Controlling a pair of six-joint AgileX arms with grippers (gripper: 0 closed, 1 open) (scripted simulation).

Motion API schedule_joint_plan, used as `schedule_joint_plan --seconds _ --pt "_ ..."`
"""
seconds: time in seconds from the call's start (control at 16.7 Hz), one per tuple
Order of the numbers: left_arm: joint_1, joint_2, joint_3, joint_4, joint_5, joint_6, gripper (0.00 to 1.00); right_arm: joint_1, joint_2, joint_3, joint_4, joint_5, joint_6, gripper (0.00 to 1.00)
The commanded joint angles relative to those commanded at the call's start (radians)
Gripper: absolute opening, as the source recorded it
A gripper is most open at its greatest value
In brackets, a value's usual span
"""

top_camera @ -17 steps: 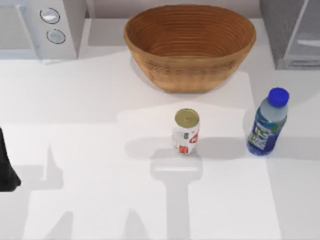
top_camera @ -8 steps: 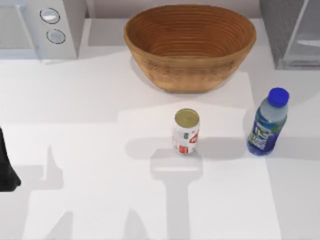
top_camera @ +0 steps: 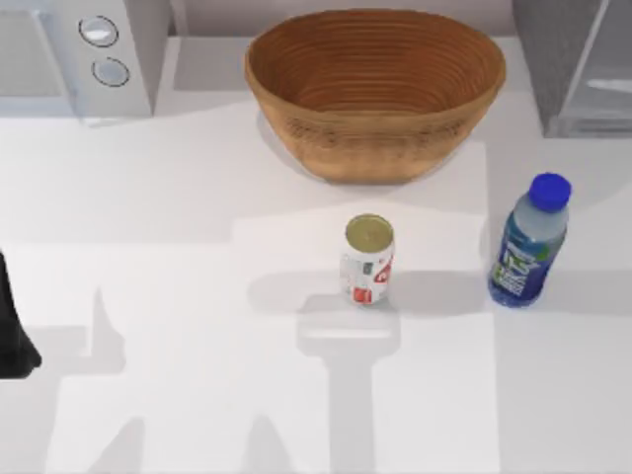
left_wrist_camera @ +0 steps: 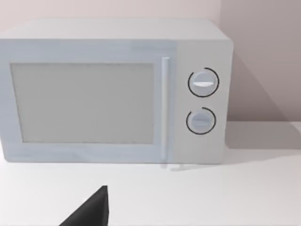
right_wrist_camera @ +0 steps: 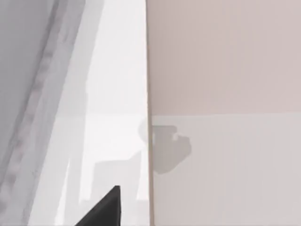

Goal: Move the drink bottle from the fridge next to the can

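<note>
The drink bottle [top_camera: 530,242], clear with a blue cap and blue label, stands upright on the white table, outside the fridge. The can [top_camera: 367,259], white with red marks and a gold top, stands upright to the bottle's left with a clear gap between them. The grey fridge [top_camera: 553,59] sits at the back right corner, behind the bottle. My left gripper [top_camera: 14,336] is parked at the table's left edge, far from both, and a dark piece of it also shows in the left wrist view [left_wrist_camera: 91,209]. A dark piece of my right gripper [right_wrist_camera: 103,209] shows beside a grey surface.
A large woven basket [top_camera: 375,89] stands at the back middle, behind the can. A white microwave [top_camera: 89,49] with two round knobs sits at the back left, and the left wrist camera faces its front [left_wrist_camera: 113,94]. Arm shadows lie across the front of the table.
The shadow over the table's right front has spread leftward. The bottle, the can and the left arm have not moved.
</note>
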Motion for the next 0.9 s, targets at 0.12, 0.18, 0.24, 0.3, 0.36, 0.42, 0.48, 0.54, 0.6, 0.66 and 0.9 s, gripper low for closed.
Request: schedule_joint_plan --seconds 0.12,0.18,0.24,0.3,0.36,0.42,0.48,0.54,0.6,0.66,0.9 --pt "0.0 0.0 0.0 0.0 0.0 0.0 1.0 0.083 -0.001 -0.003 0.108 0.016 0.113 1.0" --pt "0.0 0.0 0.0 0.0 0.0 0.0 1.0 0.116 -0.002 -0.005 0.147 0.022 0.153 1.0" --pt "0.0 0.0 0.0 0.0 0.0 0.0 1.0 0.141 -0.003 -0.006 0.177 0.027 0.184 1.0" --pt "0.0 0.0 0.0 0.0 0.0 0.0 1.0 0.158 -0.004 -0.006 0.196 0.03 0.203 1.0" --pt "0.0 0.0 0.0 0.0 0.0 0.0 1.0 0.166 -0.004 -0.006 0.205 0.032 0.212 1.0" --pt "0.0 0.0 0.0 0.0 0.0 0.0 1.0 0.166 -0.004 -0.006 0.205 0.032 0.212 1.0" --pt "0.0 0.0 0.0 0.0 0.0 0.0 1.0 0.166 -0.004 -0.006 0.205 0.032 0.212 1.0" --pt "0.0 0.0 0.0 0.0 0.0 0.0 1.0 0.166 -0.004 -0.006 0.205 0.032 0.212 1.0" --pt "0.0 0.0 0.0 0.0 0.0 0.0 1.0 0.155 -0.01 -0.013 0.208 0.03 0.21 1.0" --pt "0.0 0.0 0.0 0.0 0.0 0.0 1.0 0.157 -0.01 -0.013 0.209 0.032 0.212 1.0" --pt "0.0 0.0 0.0 0.0 0.0 0.0 1.0 0.263 -0.029 -0.046 0.254 0.119 0.292 1.0"
